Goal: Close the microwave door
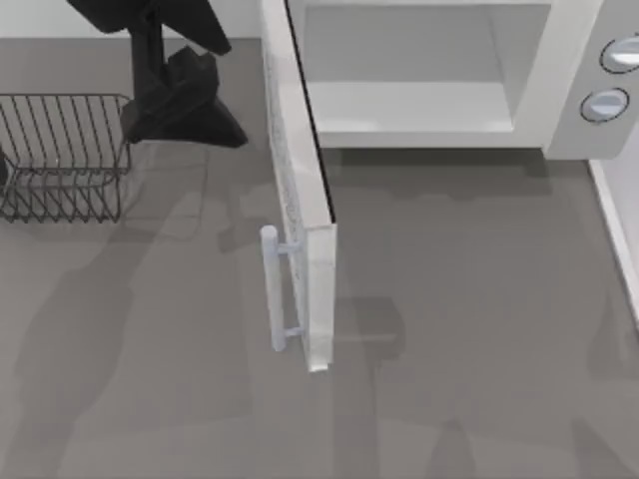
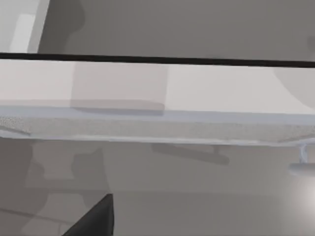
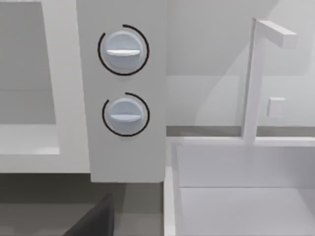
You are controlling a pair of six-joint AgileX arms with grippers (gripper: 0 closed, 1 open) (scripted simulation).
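My left gripper [image 1: 190, 125] hangs at the top view's upper left, between the wire rack [image 1: 60, 155] and the outer face of the microwave door [image 1: 300, 200], near that face but apart from it; whether its fingers are apart or together I cannot tell. The door stands wide open, swung out from the microwave [image 1: 419, 70] roughly square to its front, with the pale cavity bare behind it and the handle [image 1: 272, 289] on the door's free end, on the side toward this gripper. In the left wrist view the door's edge [image 2: 157, 125] runs across just ahead, so I judge the step in hand to be the approach before the push. The next move calls for contact on the outer face, then a sweep toward the table's right to swing the door shut. My right arm is parked, facing the knobs [image 3: 123, 51]
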